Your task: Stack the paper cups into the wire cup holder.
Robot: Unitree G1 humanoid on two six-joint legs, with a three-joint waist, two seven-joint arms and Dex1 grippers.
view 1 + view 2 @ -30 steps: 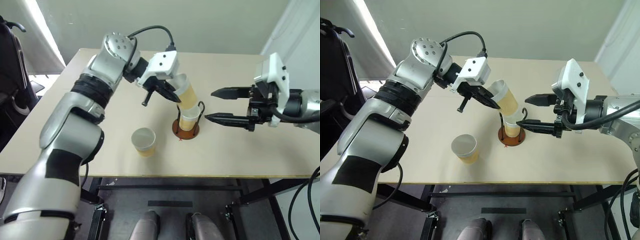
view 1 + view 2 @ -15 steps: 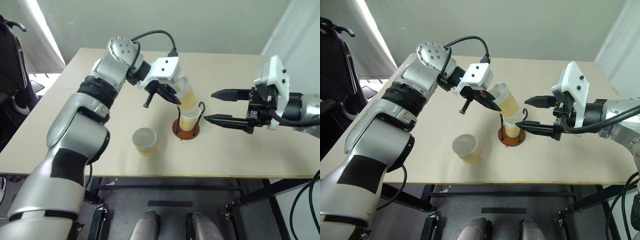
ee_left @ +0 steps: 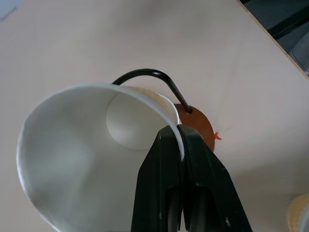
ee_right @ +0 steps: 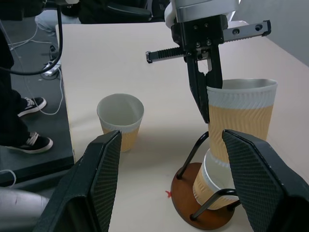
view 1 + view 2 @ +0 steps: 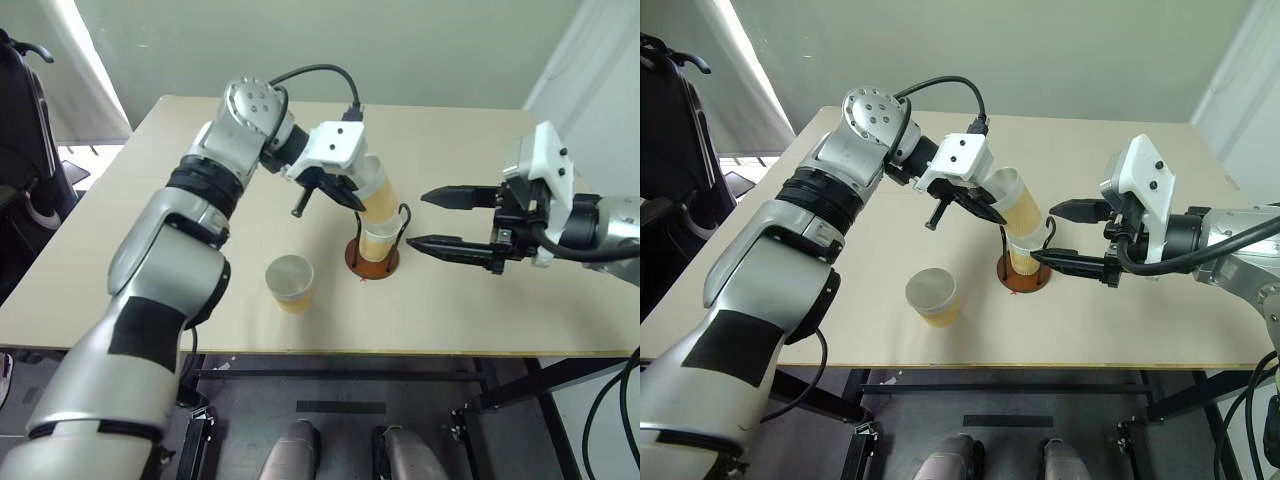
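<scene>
The wire cup holder (image 5: 371,260) stands mid-table on its rust-brown base, with one paper cup (image 4: 211,187) seated between its black loops. My left gripper (image 5: 349,196) is shut on the rim of a second paper cup (image 5: 376,194). This cup leans slightly, and its bottom sits at the mouth of the cup in the holder. The left wrist view shows the black fingers (image 3: 166,159) pinching the white rim. A third paper cup (image 5: 290,282) stands upright on the table, nearer me and to the left. My right gripper (image 5: 432,220) hovers open just right of the holder, holding nothing.
The tan table (image 5: 520,300) has bare room to the right of and behind the holder. Its front edge runs close below the loose cup. A dark chair (image 5: 25,150) stands off the table's left side. A person's legs and shoes (image 4: 26,123) are beside the table.
The left arm's elbow has swung in over the table, while the held cup stays over the holder, barely moved. The right gripper keeps its place and stays open.
</scene>
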